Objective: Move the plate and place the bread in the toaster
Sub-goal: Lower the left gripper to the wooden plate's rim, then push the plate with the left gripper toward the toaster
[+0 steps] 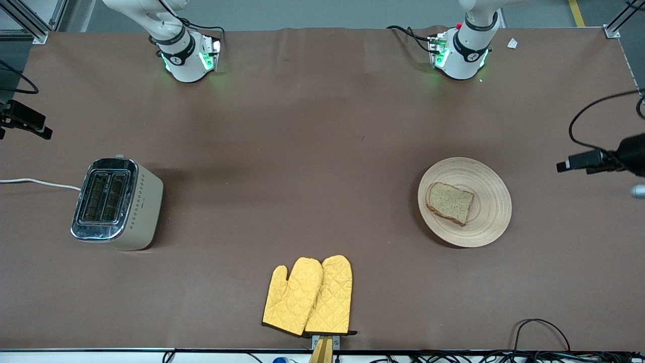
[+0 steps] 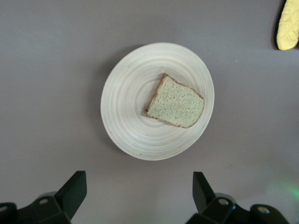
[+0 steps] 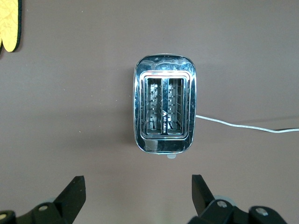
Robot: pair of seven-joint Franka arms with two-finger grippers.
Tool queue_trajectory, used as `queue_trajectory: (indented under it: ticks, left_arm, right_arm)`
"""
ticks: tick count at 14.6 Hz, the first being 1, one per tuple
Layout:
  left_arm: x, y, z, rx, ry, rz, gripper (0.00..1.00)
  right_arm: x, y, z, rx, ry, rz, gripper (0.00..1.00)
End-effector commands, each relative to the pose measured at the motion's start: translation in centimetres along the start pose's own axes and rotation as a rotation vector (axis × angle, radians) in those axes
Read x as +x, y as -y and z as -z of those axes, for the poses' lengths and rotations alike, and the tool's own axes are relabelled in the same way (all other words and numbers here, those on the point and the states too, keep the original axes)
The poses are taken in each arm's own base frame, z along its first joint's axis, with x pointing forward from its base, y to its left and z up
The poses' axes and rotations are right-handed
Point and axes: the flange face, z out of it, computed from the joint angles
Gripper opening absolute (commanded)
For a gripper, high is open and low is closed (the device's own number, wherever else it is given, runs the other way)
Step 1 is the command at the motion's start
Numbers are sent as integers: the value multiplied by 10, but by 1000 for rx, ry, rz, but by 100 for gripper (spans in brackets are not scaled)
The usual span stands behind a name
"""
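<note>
Now the bread (image 1: 450, 202) lies flat on the plate (image 1: 491, 222), off-centre toward the right arm's end, and the plate sits on the brown table (image 1: 312, 151) toward the left arm's end. Well apart from it, toward the right arm's end, the toaster (image 1: 117, 203) stands upright with both slots empty, its white cord (image 1: 40, 183) trailing off the table edge. A pair of yellow mitts (image 1: 308, 296) lies nearer the front camera, between toaster and plate. High up beside the plate, toward the left arm's end, hangs the left gripper (image 2: 139, 198), fingers spread wide, holding nothing. Likewise the right gripper (image 3: 138, 198) hangs high over the toaster, fingers spread wide and empty.
</note>
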Motion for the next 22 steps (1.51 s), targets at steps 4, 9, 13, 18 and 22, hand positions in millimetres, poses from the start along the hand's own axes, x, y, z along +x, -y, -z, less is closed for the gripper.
queue_trajectory:
  ticks: [4, 9, 13, 18, 22]
  left_arm:
    - [62, 110, -163, -348, 89, -99, 100]
    - [71, 125, -212, -397, 81, -136, 100]
    - [71, 133, -223, -403, 83, -148, 100]
    - [74, 138, -254, -458, 67, -176, 86]
    - [73, 142, -259, -467, 58, -221, 4]
  right_arm:
    - [-5, 1, 3, -7, 1, -11, 100]
    - [-5, 3, 3, -7, 3, -8, 100]
    - [-5, 1, 3, -7, 1, -6, 100]
    - [-5, 2, 3, -5, 1, -8, 100]
    - [-5, 2, 3, -5, 1, -9, 100]
